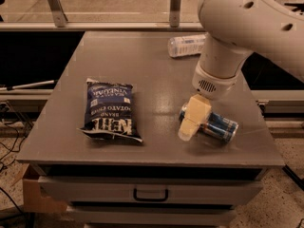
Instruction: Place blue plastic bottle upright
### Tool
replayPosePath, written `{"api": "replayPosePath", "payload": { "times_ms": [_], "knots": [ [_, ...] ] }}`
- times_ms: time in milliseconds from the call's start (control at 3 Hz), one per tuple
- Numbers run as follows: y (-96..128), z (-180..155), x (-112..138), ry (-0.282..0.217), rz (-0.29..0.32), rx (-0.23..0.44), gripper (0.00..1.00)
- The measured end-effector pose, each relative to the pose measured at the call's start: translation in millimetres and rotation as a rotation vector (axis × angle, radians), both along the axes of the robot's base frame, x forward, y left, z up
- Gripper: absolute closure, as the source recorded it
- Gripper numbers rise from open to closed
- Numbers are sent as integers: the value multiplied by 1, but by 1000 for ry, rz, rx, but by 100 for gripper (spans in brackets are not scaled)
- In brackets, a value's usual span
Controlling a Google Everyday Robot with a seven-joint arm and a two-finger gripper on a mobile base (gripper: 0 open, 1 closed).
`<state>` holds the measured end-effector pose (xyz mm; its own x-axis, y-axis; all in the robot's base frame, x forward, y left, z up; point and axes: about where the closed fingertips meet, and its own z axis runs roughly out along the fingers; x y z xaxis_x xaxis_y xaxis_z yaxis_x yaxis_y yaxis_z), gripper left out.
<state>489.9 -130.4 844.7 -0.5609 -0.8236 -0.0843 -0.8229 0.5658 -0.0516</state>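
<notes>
The blue plastic bottle (219,126), in fact a slim blue-and-silver can, lies on its side near the front right of the grey table (156,75). Its long axis runs left to right and slightly toward the front. My gripper (191,123), cream-coloured under the white arm (237,27), reaches down over the can's left end and covers that end. The can's right end shows free on the table.
A dark blue potato chip bag (110,108) lies flat at the front left. A clear plastic bottle with a pale label (186,45) lies on its side at the back right, partly behind the arm. A drawer handle (150,194) shows below the table's front edge.
</notes>
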Motion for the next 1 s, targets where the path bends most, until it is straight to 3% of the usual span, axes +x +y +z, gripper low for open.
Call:
{"api": "replayPosePath", "payload": {
  "times_ms": [333, 667, 1000],
  "knots": [
    [6, -10, -2, 37, 3, 26, 31],
    [8, -13, -2, 51, 3, 35, 54],
    [13, -7, 2, 36, 12, 56, 78]
  ]
}}
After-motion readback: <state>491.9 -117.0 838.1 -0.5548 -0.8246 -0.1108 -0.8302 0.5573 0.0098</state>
